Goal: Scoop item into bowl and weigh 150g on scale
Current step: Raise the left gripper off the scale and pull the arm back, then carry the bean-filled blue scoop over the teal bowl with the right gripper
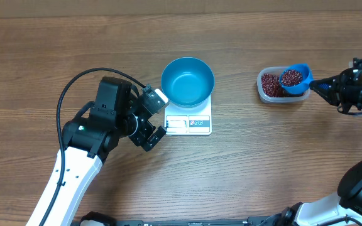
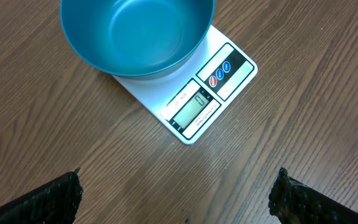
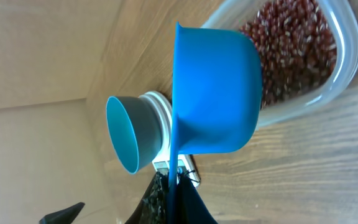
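Wood-grain tabletop point(image 1: 263, 157) runs across everything I can see from the overhead camera. Farthest left, the left end effector point(image 1: 159, 117) hangs well above the table with its jaws spread wide and nothing between them. On the left wrist feed its two dark fingers point(image 2: 55, 199) sit at the bottom corners, well apart. Just ahead of those fingers lies the white scale point(image 1: 197, 122), flat on the wood, its front strip turned toward the end effector. The display point(image 2: 194, 107) seems to read a single zero. On the scale's platform, farther out from the left end effector, stands the teal bowl point(image 1: 187, 81), upright, its smooth inside showing down to the bottom.

Moving right, a clear plastic tub point(image 1: 266, 94) rests well apart from the scale and holds a heap of dark red-brown beans point(image 1: 270, 85). Over the end of the tub nearest the right end effector sits the blue scoop point(image 1: 294, 77), with some beans in its cup; I cannot tell whether it touches the tub. Its handle point(image 1: 319, 84) runs back into the right end effector point(image 1: 330, 88), which is clamped tight on it. From the right wrist camera the scoop's underside fills the view directly ahead of the fingers, with the tub beside it and the bowl and scale beyond.
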You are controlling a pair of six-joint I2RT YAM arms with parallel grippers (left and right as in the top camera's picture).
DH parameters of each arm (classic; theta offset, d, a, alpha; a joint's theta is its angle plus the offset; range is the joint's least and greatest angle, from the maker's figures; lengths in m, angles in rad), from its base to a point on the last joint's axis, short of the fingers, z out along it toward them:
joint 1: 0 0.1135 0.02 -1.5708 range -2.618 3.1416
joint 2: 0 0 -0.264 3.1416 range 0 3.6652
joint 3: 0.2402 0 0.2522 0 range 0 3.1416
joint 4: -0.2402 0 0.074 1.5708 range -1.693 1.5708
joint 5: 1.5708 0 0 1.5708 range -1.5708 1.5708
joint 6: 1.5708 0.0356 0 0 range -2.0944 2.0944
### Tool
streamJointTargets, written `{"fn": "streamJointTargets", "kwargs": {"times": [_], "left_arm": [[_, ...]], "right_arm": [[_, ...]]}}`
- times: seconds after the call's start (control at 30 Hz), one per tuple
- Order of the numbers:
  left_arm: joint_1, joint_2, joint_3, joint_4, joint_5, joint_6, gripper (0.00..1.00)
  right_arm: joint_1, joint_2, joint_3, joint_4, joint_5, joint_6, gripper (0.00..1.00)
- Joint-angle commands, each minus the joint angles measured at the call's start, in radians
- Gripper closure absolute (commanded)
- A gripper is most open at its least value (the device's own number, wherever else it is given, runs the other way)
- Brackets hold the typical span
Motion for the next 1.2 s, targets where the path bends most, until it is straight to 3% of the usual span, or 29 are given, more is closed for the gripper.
{"fn": "streamJointTargets", "kwargs": {"times": [0.0, 0.4, 0.97, 1.17], "left_arm": [[-0.007, -0.008, -0.004, 0.003, -0.006, -0.010, 0.00], [-0.007, -0.008, -0.004, 0.003, -0.006, -0.010, 0.00], [-0.007, -0.008, -0.005, 0.003, -0.006, -0.010, 0.00], [-0.007, -0.008, -0.004, 0.003, -0.006, -0.010, 0.01]], "right_arm": [[0.007, -0.047, 0.090, -0.035, -0.013, -0.013, 0.96], [0.180, -0.051, 0.255, -0.106, -0.010, -0.005, 0.96], [0.515, -0.051, 0.262, -0.021, -0.004, 0.080, 0.96], [0.619, -0.051, 0.262, 0.007, 0.099, 0.124, 0.96]]}}
